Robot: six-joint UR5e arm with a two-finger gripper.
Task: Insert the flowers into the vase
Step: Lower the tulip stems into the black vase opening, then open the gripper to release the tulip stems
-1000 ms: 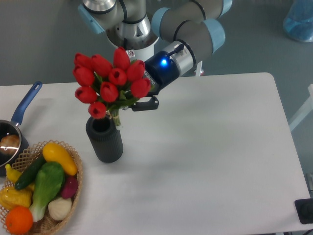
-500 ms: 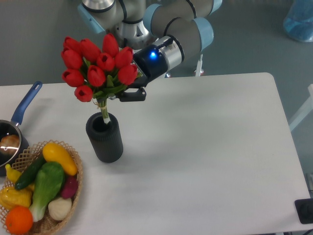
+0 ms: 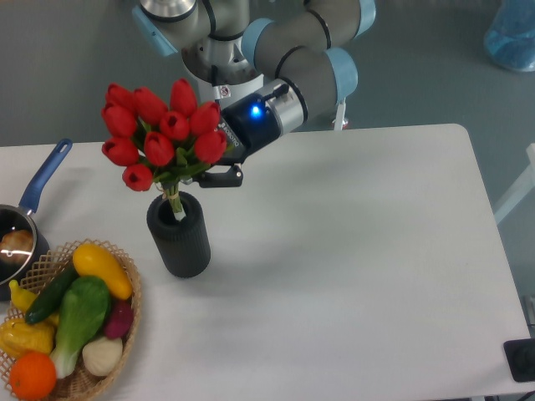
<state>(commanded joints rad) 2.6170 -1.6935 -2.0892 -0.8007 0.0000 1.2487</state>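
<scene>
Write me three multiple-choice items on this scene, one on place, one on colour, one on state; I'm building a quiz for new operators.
1. Where does the basket stand?
A. left front corner of the table
B. right back corner
C. behind the vase

2. What colour is the pan's handle?
A. red
B. blue
C. yellow

3. How do the flowers stand now?
A. lying flat on the table
B. dropped fully into the vase, released
C. held by the gripper, stem tips at the vase mouth

Answers:
1 A: the basket of vegetables sits at the table's left front corner, in front of the vase.
2 B: the pan has a blue handle pointing away from the camera.
3 C: the gripper grips the flowers below the red buds, with the stems reaching the dark vase mouth.
</scene>
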